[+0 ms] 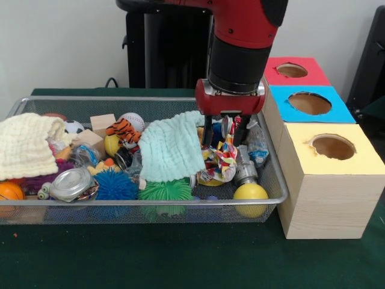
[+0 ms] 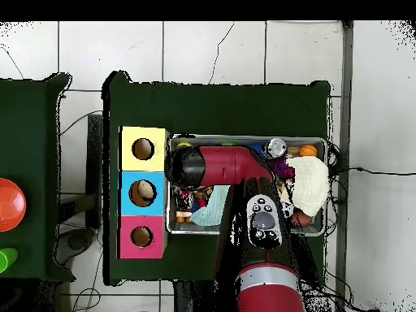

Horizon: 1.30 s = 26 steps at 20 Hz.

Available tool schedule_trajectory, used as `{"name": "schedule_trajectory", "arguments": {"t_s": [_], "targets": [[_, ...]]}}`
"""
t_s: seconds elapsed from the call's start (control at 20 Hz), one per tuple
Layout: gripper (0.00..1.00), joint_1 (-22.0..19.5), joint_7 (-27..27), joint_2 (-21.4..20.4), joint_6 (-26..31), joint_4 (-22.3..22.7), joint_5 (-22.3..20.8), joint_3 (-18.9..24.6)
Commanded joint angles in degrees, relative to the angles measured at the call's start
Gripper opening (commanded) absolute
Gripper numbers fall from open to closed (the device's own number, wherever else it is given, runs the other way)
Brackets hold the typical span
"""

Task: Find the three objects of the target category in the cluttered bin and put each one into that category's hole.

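My gripper (image 1: 224, 139) hangs low over the right part of the wire mesh bin (image 1: 274, 180). Its two dark fingers (image 1: 207, 131) stand on either side of a multicoloured cloth toy (image 1: 224, 158) and are wide open, while the toy lies among the clutter. Right of the bin stand three boxes, each with a round hole: red (image 1: 292, 70), blue (image 1: 310, 103) and yellow (image 1: 332, 146). In the overhead view the arm (image 2: 219, 165) covers the gripper, and the boxes (image 2: 142, 192) lie left of the bin.
A mint cloth (image 1: 174, 147) lies just left of the gripper, and a cream cloth (image 1: 27, 144) lies at the bin's far left. A tiger toy (image 1: 123, 131), baseball (image 1: 133, 120), blue spiky ball (image 1: 115, 185), green spiky ball (image 1: 165, 191), jar (image 1: 72, 182) and yellow ball (image 1: 250, 192) crowd the bin.
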Motion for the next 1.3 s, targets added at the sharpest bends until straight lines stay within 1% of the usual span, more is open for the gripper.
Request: {"name": "schedule_trajectory", "arguments": {"t_s": [0.05, 0.25, 0.45, 0.65, 1.0, 1.3], "targets": [[1.0, -2.2, 2.0, 4.8, -5.3, 2.4, -2.5, 4.5], [1.0, -2.1, 3.2, 5.4, -8.1, 4.3, -2.8, 4.2], [1.0, -2.0, 4.0, 6.7, -10.9, 4.8, -2.8, 4.0], [1.0, -1.9, 3.9, 7.8, -12.4, 4.6, -3.0, 3.6], [1.0, -1.3, 3.4, 8.3, -10.8, 5.2, -3.1, 2.2], [1.0, -0.8, 4.5, 9.0, -11.4, 6.5, -3.1, 1.5]]}}
